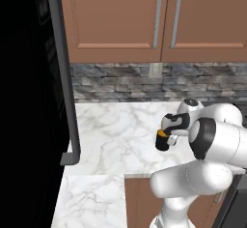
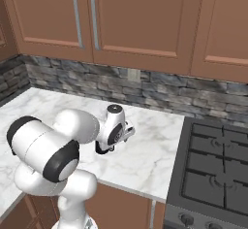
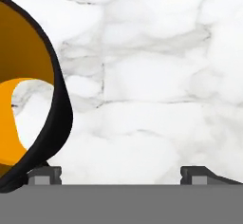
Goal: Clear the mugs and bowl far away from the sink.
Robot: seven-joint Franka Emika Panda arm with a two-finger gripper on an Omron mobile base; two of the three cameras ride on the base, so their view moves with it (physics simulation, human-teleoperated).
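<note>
Gripper [image 1: 163, 140] low over white grey-veined marble counter [image 1: 116, 125], fingertips spread wide in hand view; black mug with orange inside [image 1: 162, 140] at left fingertip [image 3: 45, 174], contact not discernible. Open marble toward 9 and 12 o'clock of mug; counter edge close at 6 o'clock. Dark gas cooktop [image 2: 218, 170] at 3 o'clock. Grey stone backsplash [image 2: 160, 89], brown wooden cabinets [image 2: 121, 19] behind.
</note>
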